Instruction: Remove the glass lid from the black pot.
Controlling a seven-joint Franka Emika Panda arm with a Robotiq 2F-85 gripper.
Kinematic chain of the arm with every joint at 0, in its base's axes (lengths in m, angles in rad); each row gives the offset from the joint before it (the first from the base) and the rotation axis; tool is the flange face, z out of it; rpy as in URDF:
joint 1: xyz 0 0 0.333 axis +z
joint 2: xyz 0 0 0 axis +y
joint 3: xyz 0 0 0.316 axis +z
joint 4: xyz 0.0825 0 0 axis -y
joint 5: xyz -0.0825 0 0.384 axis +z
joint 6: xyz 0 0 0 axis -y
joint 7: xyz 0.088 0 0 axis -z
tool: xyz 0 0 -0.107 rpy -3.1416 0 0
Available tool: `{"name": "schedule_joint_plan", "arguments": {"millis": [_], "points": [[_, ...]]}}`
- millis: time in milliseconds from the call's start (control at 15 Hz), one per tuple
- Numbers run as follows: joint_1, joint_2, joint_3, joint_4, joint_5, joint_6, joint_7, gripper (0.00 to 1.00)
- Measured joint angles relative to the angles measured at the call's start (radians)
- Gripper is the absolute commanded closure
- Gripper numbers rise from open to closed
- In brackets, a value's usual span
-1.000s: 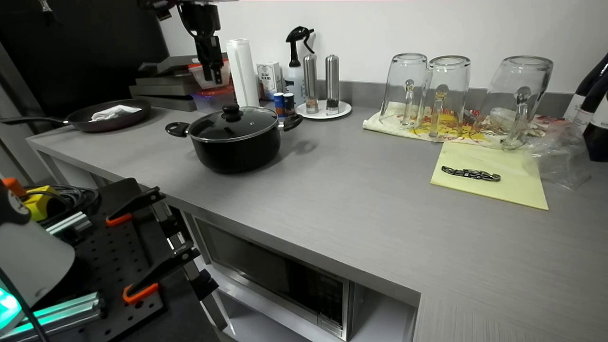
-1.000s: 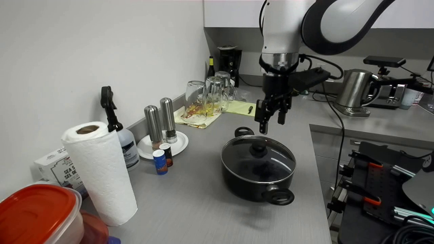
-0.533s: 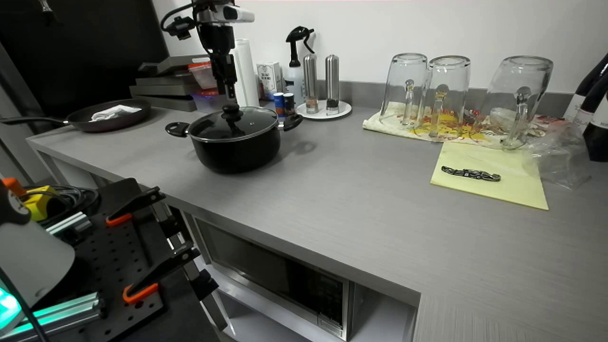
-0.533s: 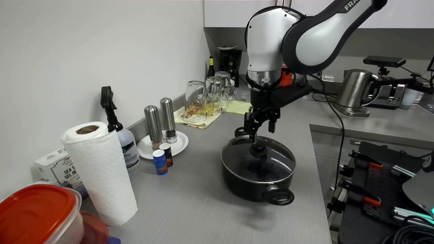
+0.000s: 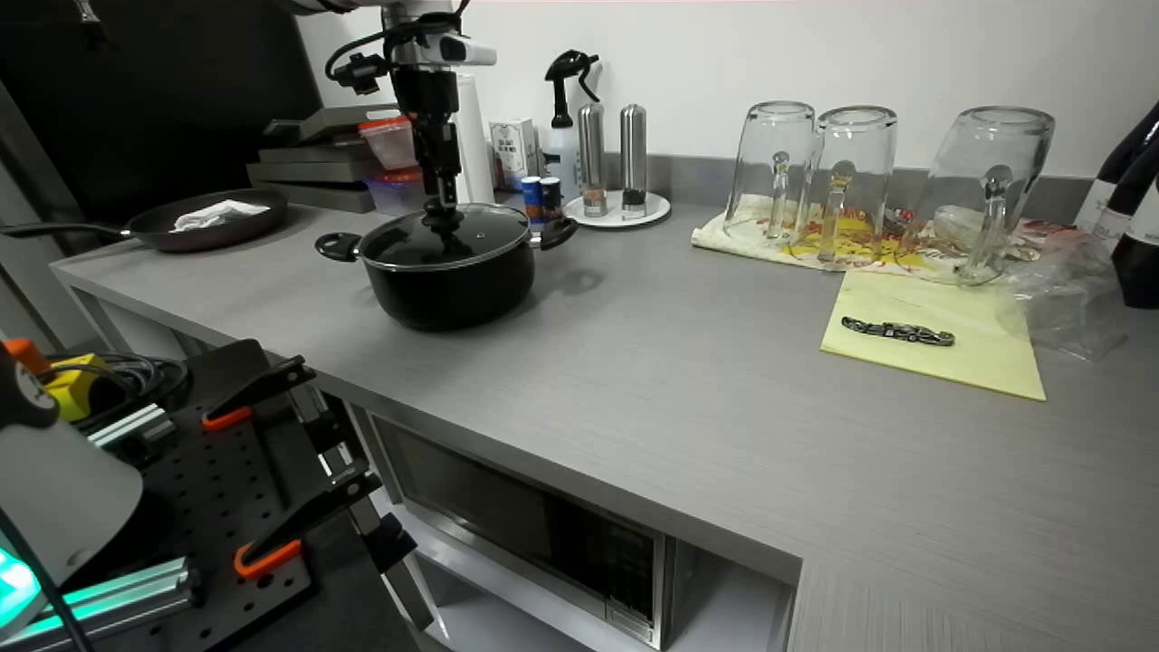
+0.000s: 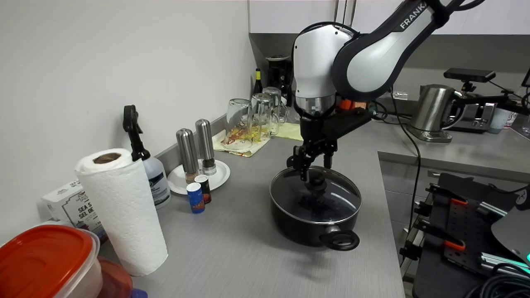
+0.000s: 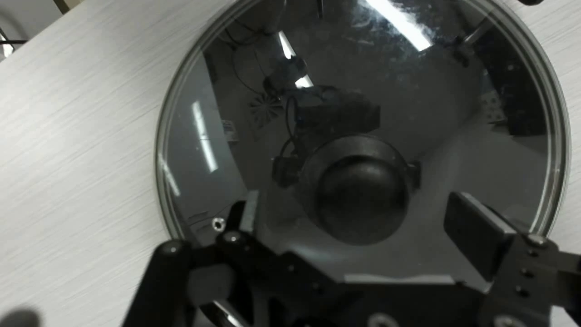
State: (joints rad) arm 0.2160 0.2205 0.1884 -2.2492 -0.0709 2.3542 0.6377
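The black pot point(image 5: 453, 299) stands on the grey counter, and it also shows in an exterior view point(image 6: 296, 229). The glass lid point(image 5: 484, 237) sits flat on it in both exterior views point(image 6: 331, 203). Its black centre knob point(image 6: 316, 182) points up. In the wrist view the lid point(image 7: 490, 172) fills most of the picture, with the knob point(image 7: 363, 200) between the fingers. My gripper point(image 7: 356, 211) is open, with gaps between the knob and both fingers. In both exterior views the gripper point(image 6: 316, 169) is low over the lid at the knob point(image 5: 442, 206). Whether the fingertips touch the glass cannot be told.
Salt and pepper mills on a white plate point(image 5: 650, 217), small shakers point(image 6: 196, 198) and a paper towel roll point(image 6: 124, 219) stand by the wall. A frying pan point(image 5: 208, 234) is beyond the pot. Upturned glass mugs point(image 5: 851, 181) stand on a cloth. The counter's front edge runs near the pot.
My gripper has come down from above the pot to the knob, shifting toward the right in an exterior view, with its fingers still apart. The lid and pot have not moved.
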Motion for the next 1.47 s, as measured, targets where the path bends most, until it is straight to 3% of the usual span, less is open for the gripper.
{"name": "schedule_joint_plan", "arguments": {"millis": [67,533,1067,1467], "points": [[0.003,0.003,-0.002,0.002,0.0,0.0,0.0,0.28],[0.01,0.01,-0.007,0.008,0.004,0.0,0.0,0.75],[0.011,0.002,-0.007,0.008,0.01,-0.002,0.0,0.75],[0.007,-0.11,-0.008,-0.016,0.01,-0.021,0.0,0.75]]}}
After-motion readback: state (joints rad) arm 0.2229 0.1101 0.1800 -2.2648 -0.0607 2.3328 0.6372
